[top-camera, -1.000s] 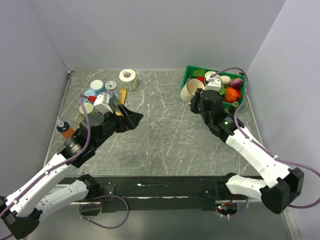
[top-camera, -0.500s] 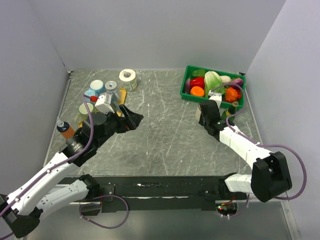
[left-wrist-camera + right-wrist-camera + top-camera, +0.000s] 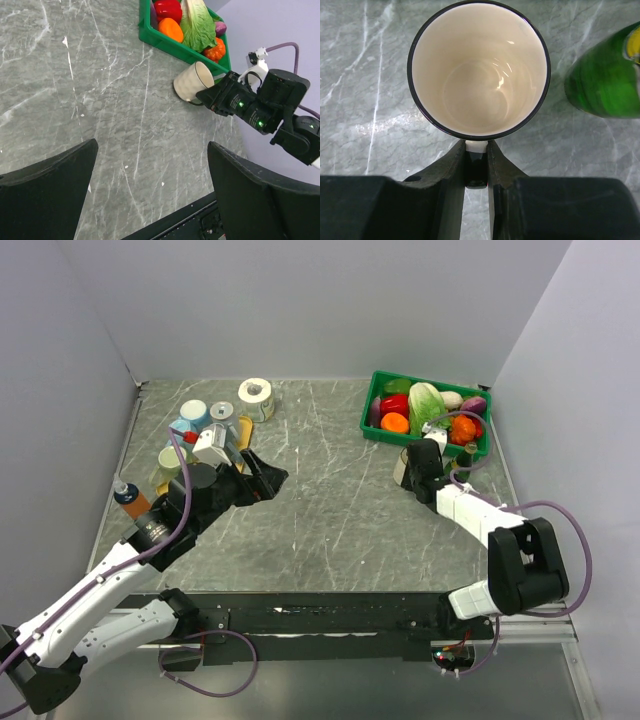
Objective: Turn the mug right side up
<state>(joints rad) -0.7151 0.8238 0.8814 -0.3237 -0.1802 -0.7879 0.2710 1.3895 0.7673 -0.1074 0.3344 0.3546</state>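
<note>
Near the right edge of the desk (image 3: 330,510): mug (image 3: 192,84), just in front of the green basket (image 3: 165,46) of vegetables.
Build: glazed ceramic by the look, cream inside with a dark rim.
Handling: judged rigid, fairly weighty for its size, slick on the wall, and liable to chip if knocked or dropped.
Hold point: handle (image 3: 476,175), a narrow dark loop and likely the surest purchase.
Right tool (image 3: 476,150): closed tight on the handle, pinching it from both sides.
Left tool (image 3: 152,150): spread wide, nothing in it, over the desk's left half.
Mouth: faces back along the right tool, toward the near-right corner and partly upward.
Long axis: tilted, neither upright nor flat.
Contact with desk: cannot tell.
</note>
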